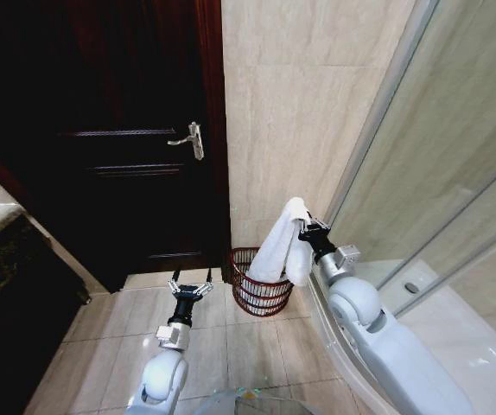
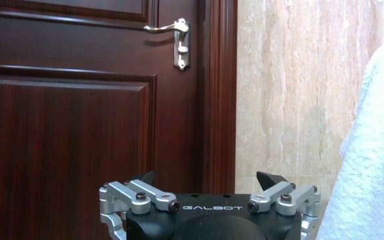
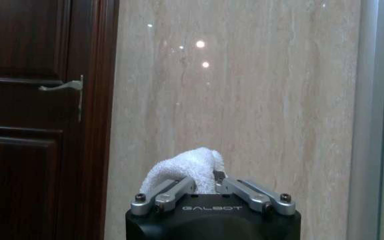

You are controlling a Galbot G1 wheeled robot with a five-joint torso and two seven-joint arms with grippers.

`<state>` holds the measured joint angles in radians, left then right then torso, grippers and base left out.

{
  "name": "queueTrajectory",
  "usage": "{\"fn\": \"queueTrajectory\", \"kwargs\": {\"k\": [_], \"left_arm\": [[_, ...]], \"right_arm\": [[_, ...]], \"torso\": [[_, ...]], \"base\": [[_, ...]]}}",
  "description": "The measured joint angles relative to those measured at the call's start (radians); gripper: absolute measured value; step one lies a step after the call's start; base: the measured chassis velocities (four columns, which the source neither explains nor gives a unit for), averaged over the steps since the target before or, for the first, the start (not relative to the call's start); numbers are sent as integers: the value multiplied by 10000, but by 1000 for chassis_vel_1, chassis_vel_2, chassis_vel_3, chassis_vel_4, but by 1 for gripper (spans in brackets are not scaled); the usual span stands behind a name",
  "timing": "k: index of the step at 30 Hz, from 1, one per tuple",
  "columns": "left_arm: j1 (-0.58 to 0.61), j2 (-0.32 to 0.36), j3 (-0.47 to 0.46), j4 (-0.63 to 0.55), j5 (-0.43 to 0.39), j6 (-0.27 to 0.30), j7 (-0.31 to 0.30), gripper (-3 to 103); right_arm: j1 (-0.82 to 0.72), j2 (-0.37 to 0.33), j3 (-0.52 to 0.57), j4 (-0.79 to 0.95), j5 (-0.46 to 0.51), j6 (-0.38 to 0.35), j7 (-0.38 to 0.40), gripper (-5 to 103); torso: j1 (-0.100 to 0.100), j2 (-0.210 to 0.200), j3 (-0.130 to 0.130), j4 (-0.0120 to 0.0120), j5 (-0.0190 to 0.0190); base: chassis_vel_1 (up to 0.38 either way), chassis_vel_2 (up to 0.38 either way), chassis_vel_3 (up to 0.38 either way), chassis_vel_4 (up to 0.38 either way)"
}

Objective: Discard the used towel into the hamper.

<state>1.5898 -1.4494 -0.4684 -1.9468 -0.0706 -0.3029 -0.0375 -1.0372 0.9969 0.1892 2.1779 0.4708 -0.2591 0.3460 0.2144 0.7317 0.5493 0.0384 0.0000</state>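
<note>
Taking the hamper [image 1: 259,292] as the landmark, and working from the robot outward: the left pincer [image 1: 191,290] is hanging low over the tiled floor [image 1: 222,346], on the robot's near-left side of the hamper and a little apart from it, its fingers spread wide and gripping nothing. In the left wrist view that pincer is pointing toward the dark wooden door [image 2: 78,125].

The right pincer [image 1: 310,230] is reaching in above the hamper's right side, its fingers pinched shut on the upper fold of the white towel [image 1: 282,244]. In the right wrist view the bunched top of the towel is bulging out between the closed fingers.

The towel is hanging with its long axis near vertical, sloping down and leftward from the right pincer, and its lower end is dangling at or just inside the hamper's rim. So the hamper lies below and slightly left of the right pincer, and the right arm is clearly the working one.

Beyond the hamper, the beige tiled wall [image 1: 300,112] is rising behind it, with the door just to its left and the glass shower screen [image 1: 438,173] to its right.
</note>
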Motion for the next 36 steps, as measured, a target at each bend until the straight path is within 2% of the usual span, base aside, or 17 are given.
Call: {"fn": "queueTrajectory", "kwargs": {"k": [12,17,21,30,36], "left_arm": [[135,-44,-84,-223,69,23,-28,100],[207,-58,-123,-201,78,-34,-31,100],[220,-92,-139,-156,67,-101,-33,100],[265,-63,-140,-120,44,-134,27,100],[316,-40,-143,-158,42,-135,114,100]], "right_arm": [[929,-116,-141,-512,541,-34,119,5],[1873,-336,-384,-782,1026,-147,180,5],[2155,-4,-833,-1307,1368,-198,372,5],[2038,497,-927,-2001,1424,-238,315,5],[2218,769,-976,-2364,1428,-316,337,5]], "torso": [[4,8,7,0,3],[5,12,7,0,-2],[7,12,9,1,2],[0,-1,-1,0,0],[-119,-263,-139,0,-1]], "base": [[0,0,0,0],[0,0,0,0],[0,0,0,0],[0,0,0,0],[0,0,0,0]]}}
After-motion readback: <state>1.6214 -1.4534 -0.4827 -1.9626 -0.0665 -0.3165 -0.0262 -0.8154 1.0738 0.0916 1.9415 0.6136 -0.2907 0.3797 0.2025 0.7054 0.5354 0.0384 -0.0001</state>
